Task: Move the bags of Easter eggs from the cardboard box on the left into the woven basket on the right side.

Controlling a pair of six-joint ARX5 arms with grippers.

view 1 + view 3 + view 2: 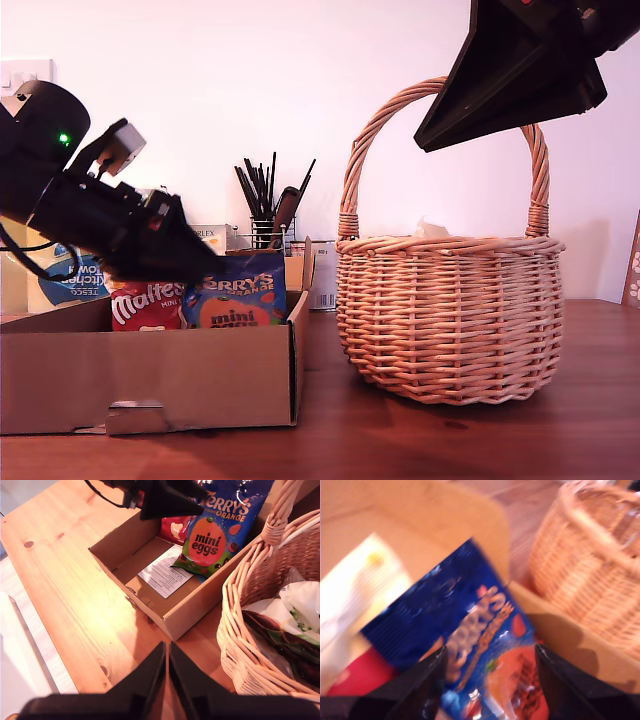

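The table [560, 420] carries the woven basket [450, 320] on the exterior view's right, some packets already inside, and the cardboard box [150, 375] on its left. In the box, my first end effector [490, 680] straddles the blue mini eggs bag [238, 292], jaws wide, beside the red Maltesers bag [145, 305]. I judge this the grasp step: next, close, lift, carry across. My second end effector [166, 680], pinched together and empty, hangs above the basket
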